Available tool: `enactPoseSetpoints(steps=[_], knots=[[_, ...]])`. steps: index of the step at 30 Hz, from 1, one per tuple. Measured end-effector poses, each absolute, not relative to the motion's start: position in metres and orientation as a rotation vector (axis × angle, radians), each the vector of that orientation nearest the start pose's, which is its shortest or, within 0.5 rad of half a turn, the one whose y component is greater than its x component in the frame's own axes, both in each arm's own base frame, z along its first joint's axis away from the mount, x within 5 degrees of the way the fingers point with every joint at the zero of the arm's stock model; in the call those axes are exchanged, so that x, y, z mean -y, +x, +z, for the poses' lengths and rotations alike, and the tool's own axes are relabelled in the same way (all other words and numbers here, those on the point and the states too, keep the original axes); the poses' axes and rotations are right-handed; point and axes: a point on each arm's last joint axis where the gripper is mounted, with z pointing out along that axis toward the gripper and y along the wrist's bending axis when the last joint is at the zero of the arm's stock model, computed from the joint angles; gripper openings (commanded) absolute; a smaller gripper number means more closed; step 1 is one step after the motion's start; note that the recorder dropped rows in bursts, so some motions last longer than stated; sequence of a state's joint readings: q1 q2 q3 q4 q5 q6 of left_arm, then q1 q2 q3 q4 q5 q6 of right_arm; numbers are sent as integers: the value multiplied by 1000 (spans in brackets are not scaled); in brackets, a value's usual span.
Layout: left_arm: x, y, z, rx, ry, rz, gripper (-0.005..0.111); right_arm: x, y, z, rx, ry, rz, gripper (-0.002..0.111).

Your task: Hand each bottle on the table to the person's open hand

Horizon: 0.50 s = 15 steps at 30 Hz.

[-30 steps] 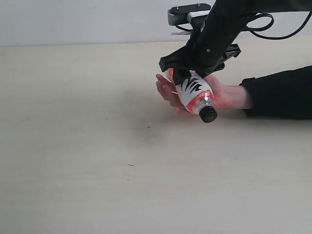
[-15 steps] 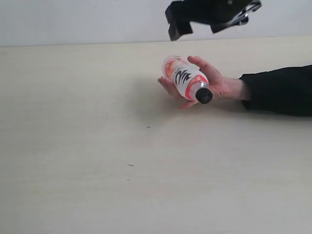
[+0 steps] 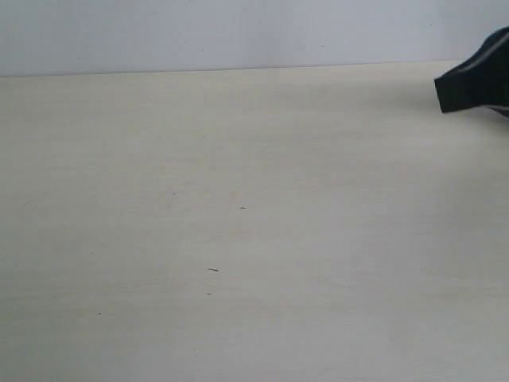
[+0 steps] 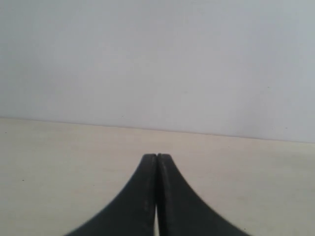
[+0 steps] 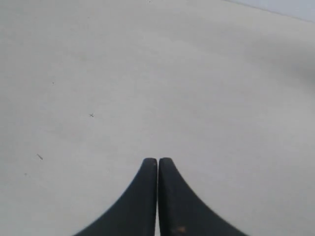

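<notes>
No bottle shows in any view, and the person's open hand is out of view too. The pale cream table (image 3: 238,239) lies bare with a few tiny dark specks (image 3: 242,208). My right gripper (image 5: 157,160) is shut with nothing between its black fingers, hanging over the table (image 5: 147,73). In the exterior view only a black part of the right arm (image 3: 475,79) juts in at the right edge. My left gripper (image 4: 156,156) is shut and empty, pointing across the table (image 4: 59,162) toward a pale wall; it does not show in the exterior view.
A plain pale wall (image 3: 238,32) runs along the table's far edge (image 3: 238,69). A short dark mark (image 3: 213,270) lies on the tabletop toward the front.
The hand took the pink-red bottle and withdrew out of view to the right. My right arm rose from the hand, swung away to the right edge, and its gripper shut.
</notes>
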<state>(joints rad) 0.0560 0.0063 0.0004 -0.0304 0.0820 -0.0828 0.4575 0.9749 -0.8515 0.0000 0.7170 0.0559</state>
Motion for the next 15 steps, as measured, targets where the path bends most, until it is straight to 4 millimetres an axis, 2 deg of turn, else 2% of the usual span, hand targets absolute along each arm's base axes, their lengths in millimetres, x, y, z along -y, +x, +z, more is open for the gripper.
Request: enactPoseSetpoints(steps=[4,7,15], knots=[[-3,57,205,-1567,-131,-47,0,-75,150,332,-2288,-458,277,1],[-3,57,205,-1567,-131,-47,0,-72,144,338,-2257,-448,294,1],[-3,57,205,-1567,-131,-47,0,-72,142,339,-2251,-446,299,1]])
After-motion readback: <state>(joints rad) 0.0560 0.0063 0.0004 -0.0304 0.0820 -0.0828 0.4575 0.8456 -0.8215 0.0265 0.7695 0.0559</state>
